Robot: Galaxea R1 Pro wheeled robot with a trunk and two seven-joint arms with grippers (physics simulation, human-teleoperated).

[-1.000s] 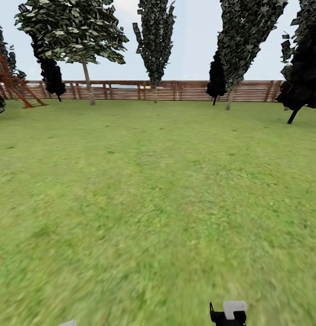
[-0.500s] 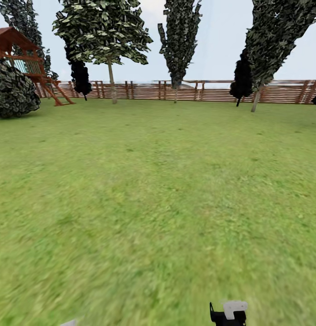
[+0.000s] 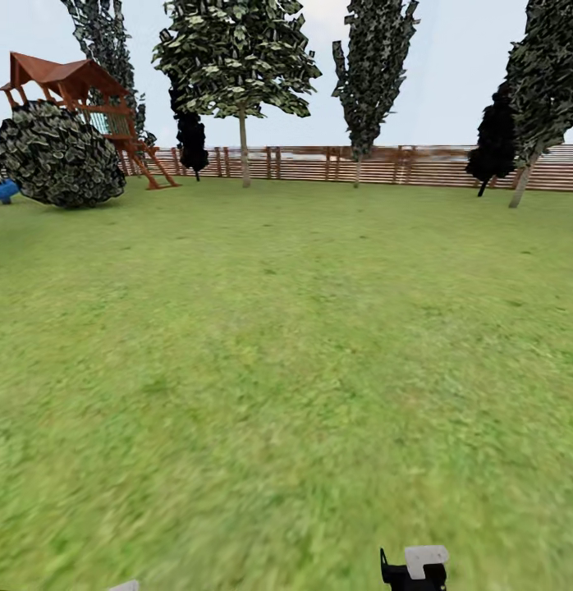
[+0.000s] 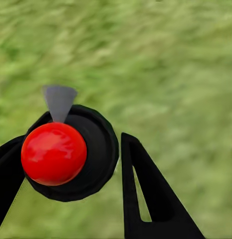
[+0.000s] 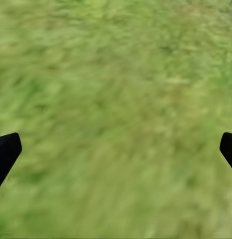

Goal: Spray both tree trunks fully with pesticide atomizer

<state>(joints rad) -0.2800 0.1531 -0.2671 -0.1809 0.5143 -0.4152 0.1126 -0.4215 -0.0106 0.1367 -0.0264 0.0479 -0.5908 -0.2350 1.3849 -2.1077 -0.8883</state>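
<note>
In the left wrist view the pesticide atomizer [image 4: 98,149] is a round black body with a red ball [image 4: 53,153] on it and a grey nozzle [image 4: 59,102]. My left gripper [image 4: 71,142] is shut on it, one black finger on each side, above blurred grass. My right gripper [image 5: 120,144] is open wide over the floor [image 5: 116,99], with nothing between its fingers. Far off by the fence stand trees with pale trunks: one with a broad crown [image 3: 243,152] and one leaning at the right [image 3: 520,185]. I cannot tell what the black shape with a light grey block [image 3: 415,566] at the head view's bottom edge is.
Open lawn [image 3: 286,345] stretches to a red-brown slat fence [image 3: 418,164]. A wooden playset [image 3: 73,90] and a large round bush [image 3: 61,156] stand at the far left. Narrow dark cypress-like trees [image 3: 190,135] stand along the fence.
The head camera has turned left, so the fence and trees have shifted right in the picture and the playset and bush have come fully into view. The black and grey shape stays put.
</note>
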